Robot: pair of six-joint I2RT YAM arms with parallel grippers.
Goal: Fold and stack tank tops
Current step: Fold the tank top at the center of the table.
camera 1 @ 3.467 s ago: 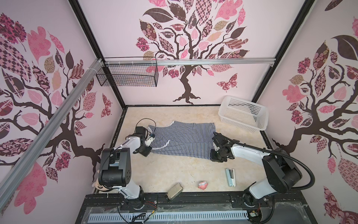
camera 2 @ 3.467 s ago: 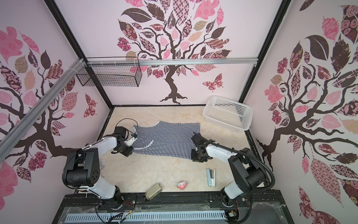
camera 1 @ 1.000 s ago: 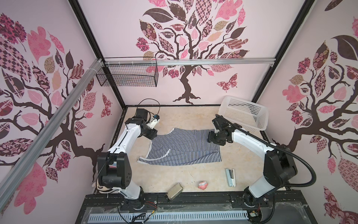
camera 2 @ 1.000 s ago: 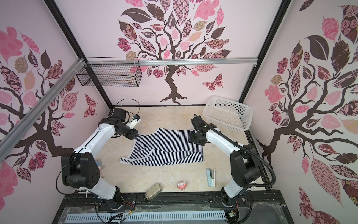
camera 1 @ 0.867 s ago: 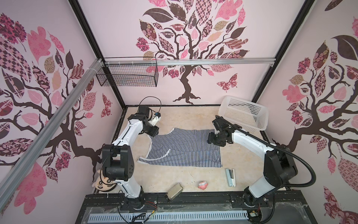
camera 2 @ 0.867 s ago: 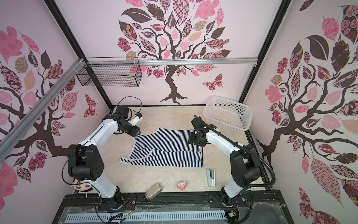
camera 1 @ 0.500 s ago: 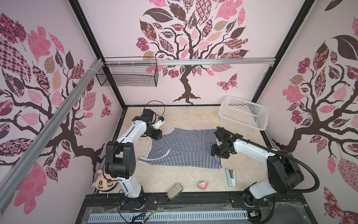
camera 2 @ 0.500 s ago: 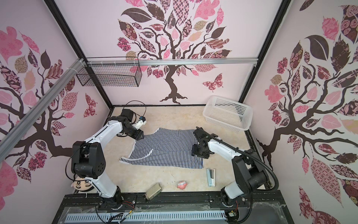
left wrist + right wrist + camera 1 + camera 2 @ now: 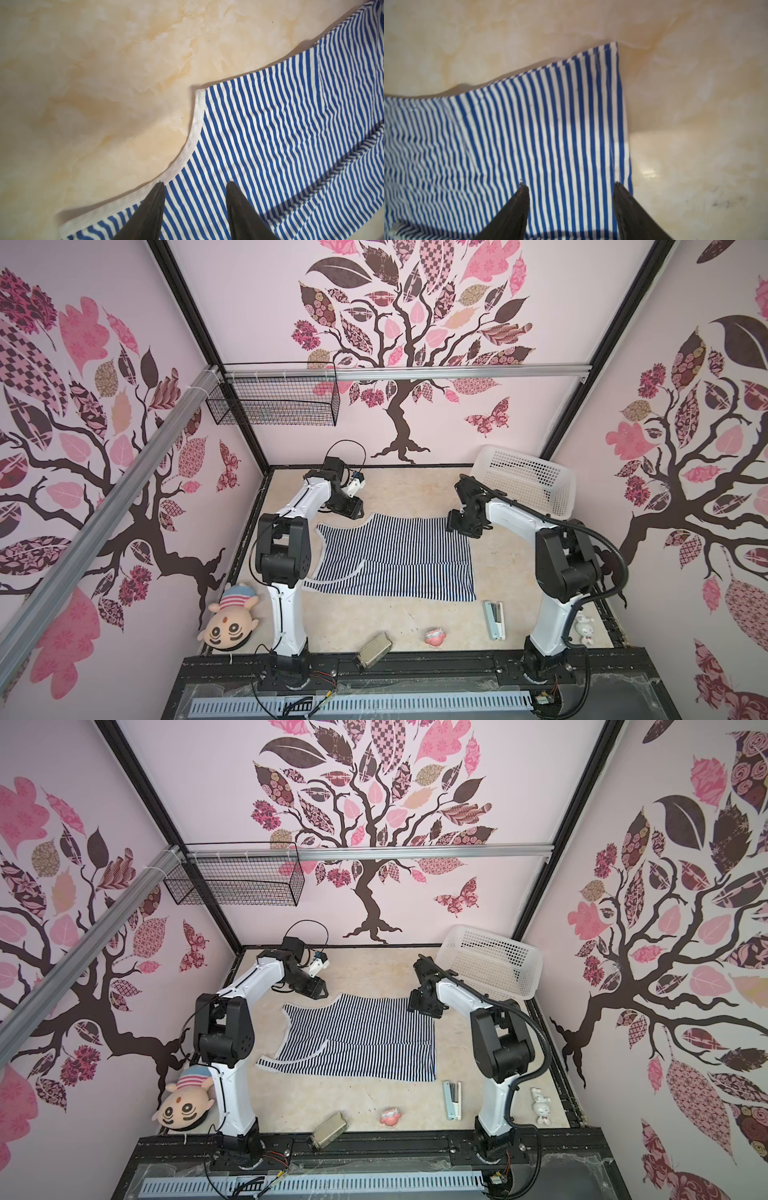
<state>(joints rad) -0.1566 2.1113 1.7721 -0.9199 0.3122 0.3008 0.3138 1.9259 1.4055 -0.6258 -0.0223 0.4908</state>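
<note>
Pink walls [image 9: 498, 323] printed with tree decals close in a beige marbled surface [image 9: 415, 489], and the navy-and-white striped tank top [image 9: 395, 556] lies spread flat on it in both top views [image 9: 361, 1036]. It lies between the two tools and reaches from them toward the arm bases.

The left tool [image 9: 351, 510] stands low over the far armhole of the garment. In its wrist view the left tool [image 9: 193, 185] has its jaws apart with nothing clamped. One dark finger [image 9: 151, 212] ends at the white trim, and striped cloth [image 9: 270, 135] shows in the gap.

The right tool [image 9: 461, 526] stands over the far hem corner. Seen from its wrist, the right tool [image 9: 569, 185] is likewise spread with nothing gripped, and the cloth [image 9: 529, 124] lies flat under it; whether the tips touch it cannot be told.

Behind the right tool a white perforated basket [image 9: 528, 481] leans in the corner. Beyond the garment's edge opposite the tools lie a stapler [image 9: 493, 619], a small pink toy [image 9: 436, 637] and a metal box [image 9: 373, 649]. A plush doll [image 9: 230, 620] lies beside the left arm's base.
</note>
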